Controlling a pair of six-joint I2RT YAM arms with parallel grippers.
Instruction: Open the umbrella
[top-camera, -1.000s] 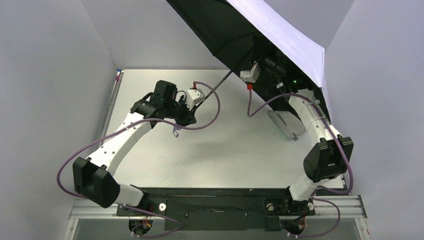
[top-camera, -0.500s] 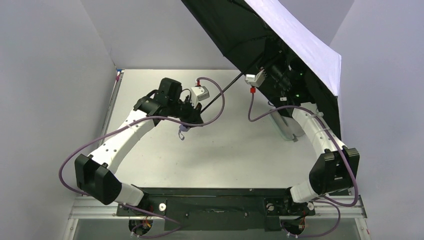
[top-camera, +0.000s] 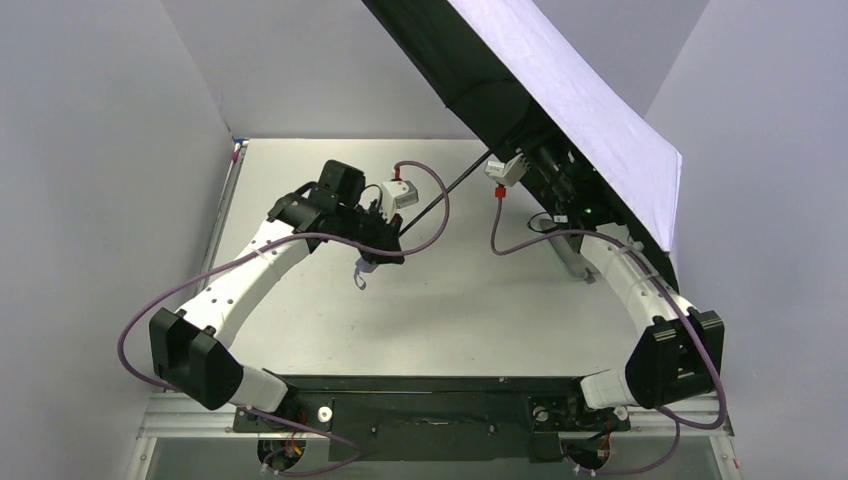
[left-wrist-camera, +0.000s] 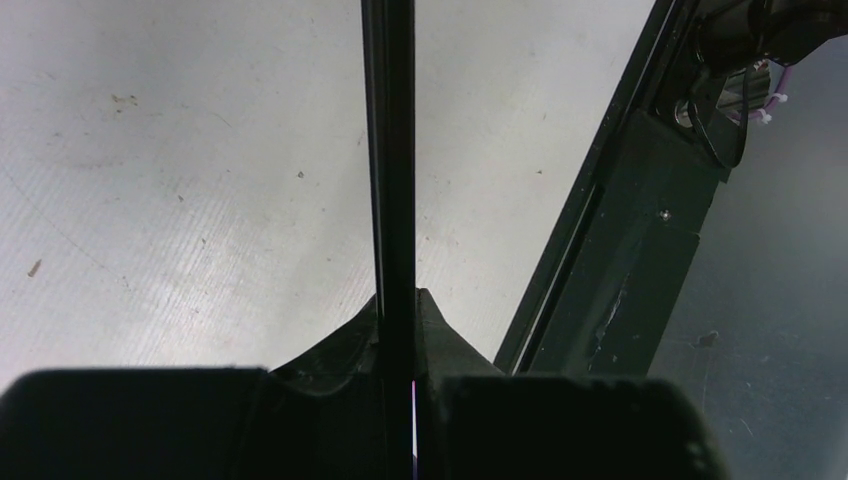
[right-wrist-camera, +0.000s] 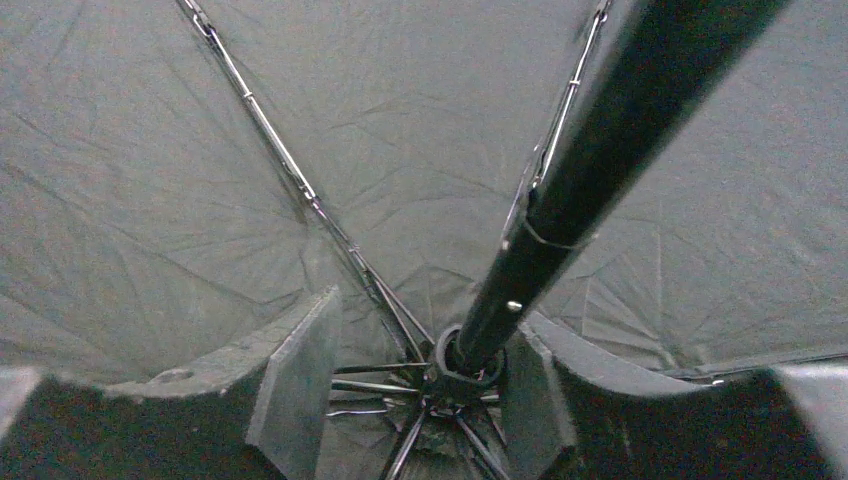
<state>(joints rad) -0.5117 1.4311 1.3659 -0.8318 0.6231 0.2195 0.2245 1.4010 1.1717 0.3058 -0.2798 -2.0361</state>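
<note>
Our left end effector (left-wrist-camera: 398, 330) clamps the shaft of the umbrella (top-camera: 590, 110) as an anchor. The right end effector (right-wrist-camera: 420, 330) straddles it with fingers parted (gripping nothing), under the canopy spread above the far-right corner of the bench (top-camera: 460, 310).

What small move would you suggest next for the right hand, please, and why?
Probably ease the right hand slightly back down the umbrella shaft, away from the runner: the canopy looks fully spread, its ribs stretched out, and the left hand is clamped on the shaft.
</note>
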